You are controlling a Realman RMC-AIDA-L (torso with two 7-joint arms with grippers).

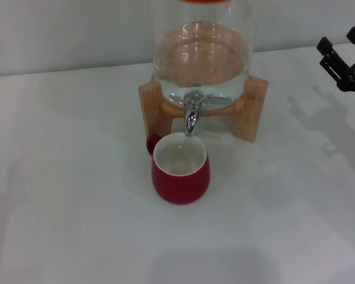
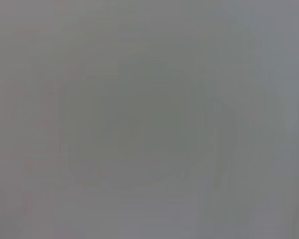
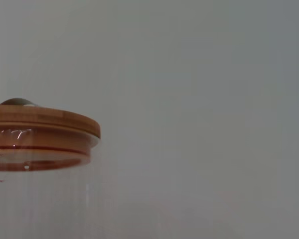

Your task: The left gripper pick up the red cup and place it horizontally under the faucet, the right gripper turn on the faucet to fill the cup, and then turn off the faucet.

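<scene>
Sitting upright at the frame's centre, the red cup (image 1: 180,168) is waiting just below the faucet (image 1: 192,115) spout, looking empty. Behind it the glass dispenser (image 1: 201,56) is resting in its wooden stand (image 1: 251,109). My right gripper (image 1: 342,50) is hovering at the upper right, fingers parted, holding nothing (left gripper unseen). Reaching carelessly, I am risking nudging the stand and missing the cup.
</scene>
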